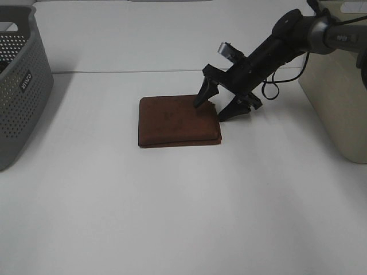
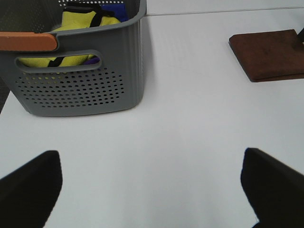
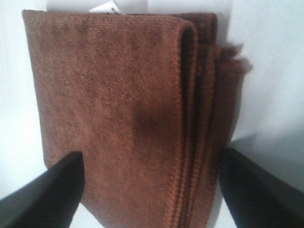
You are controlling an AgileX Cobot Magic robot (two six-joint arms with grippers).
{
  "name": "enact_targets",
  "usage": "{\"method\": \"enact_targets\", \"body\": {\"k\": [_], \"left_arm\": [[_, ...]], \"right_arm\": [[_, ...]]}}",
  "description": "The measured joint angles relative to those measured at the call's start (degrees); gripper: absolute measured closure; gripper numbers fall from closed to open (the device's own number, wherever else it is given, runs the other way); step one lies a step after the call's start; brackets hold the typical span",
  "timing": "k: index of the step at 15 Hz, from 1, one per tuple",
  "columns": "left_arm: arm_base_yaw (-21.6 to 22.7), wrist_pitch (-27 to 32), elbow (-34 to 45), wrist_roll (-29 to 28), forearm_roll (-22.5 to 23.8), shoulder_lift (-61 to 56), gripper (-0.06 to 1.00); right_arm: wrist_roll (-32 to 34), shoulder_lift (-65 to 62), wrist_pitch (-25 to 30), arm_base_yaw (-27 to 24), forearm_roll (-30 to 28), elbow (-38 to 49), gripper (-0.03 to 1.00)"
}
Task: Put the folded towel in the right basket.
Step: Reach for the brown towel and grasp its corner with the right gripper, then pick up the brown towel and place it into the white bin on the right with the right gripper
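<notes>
Towel: the reddish-brown towel (image 1: 179,121) is lying flat on the white table (image 1: 172,217), pretty much dead centre of the high camera's frame. It's folded, and my right wrist cam shows the stacked layers along one edge (image 3: 118,109).

Right gripper: my right gripper (image 1: 213,111) comes down at a slant from the upper right of the high view and sits at the towel's right edge. The jaws are spread wide. One finger (image 1: 202,96) is over the towel's upper right corner, the other (image 1: 232,110) is just off the edge over bare table. Nothing's pinched between them. Honestly can't tell if the tips are touching the cloth.

Right wrist view: both fingers frame the towel, with the folded edge running between them (image 3: 152,153).

Beige basket: the beige basket (image 1: 338,109) stands at the right edge of the high view, well apart from the towel, and my arm passes in front of it.

Left gripper: my left gripper (image 2: 152,199) is spread too, holding nothing, with only bare table between the fingers. It doesn't show in the high view.

Grey basket: the perforated grey basket (image 1: 20,97) is at the far left of the high view. My left wrist cam shows something yellow (image 2: 83,21) inside it, and the towel (image 2: 270,54) well off to its side.

Cable: a black cable (image 1: 269,89) loops just behind my right gripper.
</notes>
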Motion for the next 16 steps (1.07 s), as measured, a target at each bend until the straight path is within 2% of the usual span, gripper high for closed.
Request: {"method": "enact_targets", "body": {"k": [1, 3, 4, 6, 7, 9, 10, 13, 16], "left_arm": [[0.0, 0.0, 0.0, 0.0, 0.0, 0.0, -0.03], [0.0, 0.0, 0.0, 0.0, 0.0, 0.0, -0.03], [0.0, 0.0, 0.0, 0.0, 0.0, 0.0, -0.03], [0.0, 0.0, 0.0, 0.0, 0.0, 0.0, -0.03], [0.0, 0.0, 0.0, 0.0, 0.0, 0.0, -0.03], [0.0, 0.0, 0.0, 0.0, 0.0, 0.0, -0.03], [0.0, 0.0, 0.0, 0.0, 0.0, 0.0, -0.03], [0.0, 0.0, 0.0, 0.0, 0.0, 0.0, -0.03], [0.0, 0.0, 0.0, 0.0, 0.0, 0.0, -0.03]], "right_arm": [[-0.86, 0.57, 0.06, 0.0, 1.55, -0.17, 0.22], [-1.95, 1.15, -0.57, 0.86, 2.81, -0.23, 0.33], [-2.06, 1.32, -1.43, 1.55, 2.52, -0.23, 0.43], [-2.01, 2.29, -2.06, 2.18, 1.72, -1.09, 0.79], [-2.01, 2.46, -1.72, 2.23, 1.43, -2.18, 0.89], [-1.95, 2.58, 0.4, 2.23, 1.15, -6.02, 0.89], [-0.92, 2.46, 4.18, 2.23, 0.92, -12.03, 0.89], [0.97, 0.0, 5.21, 2.23, -2.06, -20.63, 0.89], [2.12, -6.02, 5.33, 2.23, -7.28, -24.35, 0.89]]}}
